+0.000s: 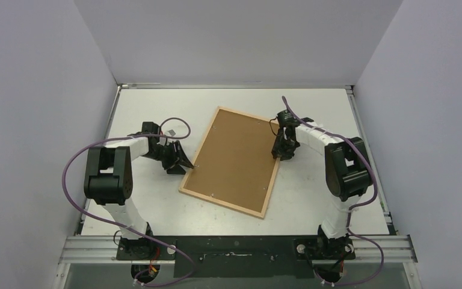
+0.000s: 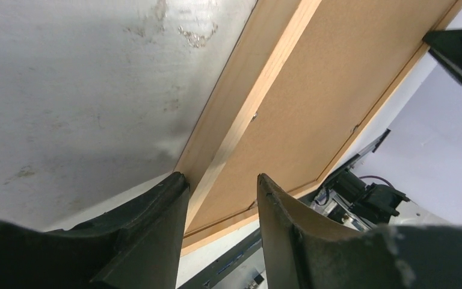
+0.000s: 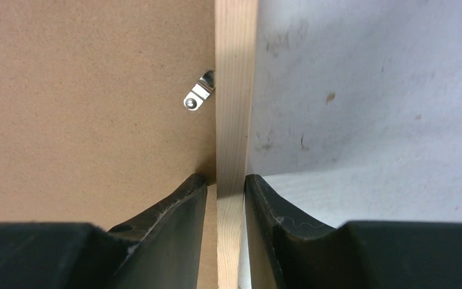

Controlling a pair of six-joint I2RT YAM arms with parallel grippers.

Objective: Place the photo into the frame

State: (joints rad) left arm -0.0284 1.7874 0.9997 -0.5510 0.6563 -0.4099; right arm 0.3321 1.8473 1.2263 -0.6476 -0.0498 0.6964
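Top external: finds the frame (image 1: 222, 203) back-up, askew on the desk (image 1: 156, 205), backing board (image 1: 234, 159) seated, photo unseen. Straddles opposite long rails: left gripper (image 2: 222, 176) jaws apart around wood, right gripper (image 3: 225, 176) jaws hugging wood, clamp unsure. Probably positioned to steady or lift both sides evenly.

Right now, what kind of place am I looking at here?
Probably a robotics lab test cell: plain walls box in a white table, the left arm and right arm are bolted to a metal rail at its near edge, and a wooden frame lies back-up.
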